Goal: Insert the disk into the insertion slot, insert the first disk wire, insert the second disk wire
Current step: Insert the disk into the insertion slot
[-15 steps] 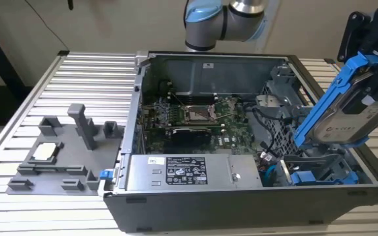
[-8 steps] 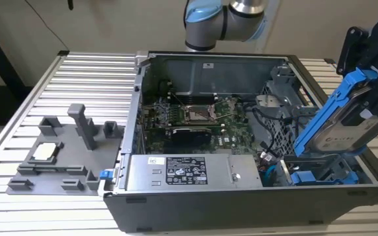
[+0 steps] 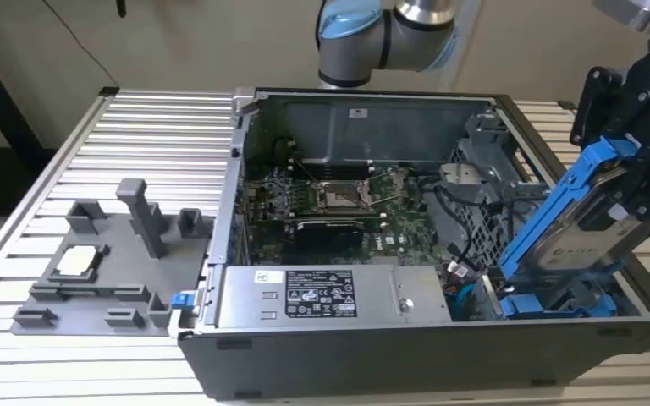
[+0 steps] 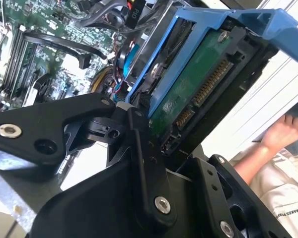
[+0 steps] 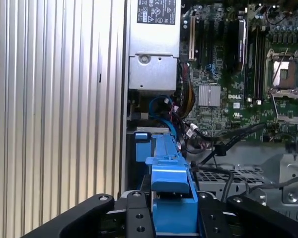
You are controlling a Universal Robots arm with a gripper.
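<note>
1. The disk [image 3: 574, 233], in its blue carrier, is clamped at its upper end by the pincer [image 3: 628, 178].
2. It is held steeply tilted, its lower end down at the insertion slot [image 3: 542, 304], in the open PC case [image 3: 302, 364] at the exterior view's right.
3. The case is carried on a ribbed metal surface [image 3: 133, 127].
4. A person's hand [image 4: 283, 134] is seen in the second wrist view.

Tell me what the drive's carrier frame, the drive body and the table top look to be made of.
The carrier frame: probably moulded plastic, bright blue, even soft sheen. The disk: silver-grey metal casing by its dull shine; its underside is a green circuit board. The table: ribbed pale metal, likely aluminium, judging by its brushed gleam.
</note>
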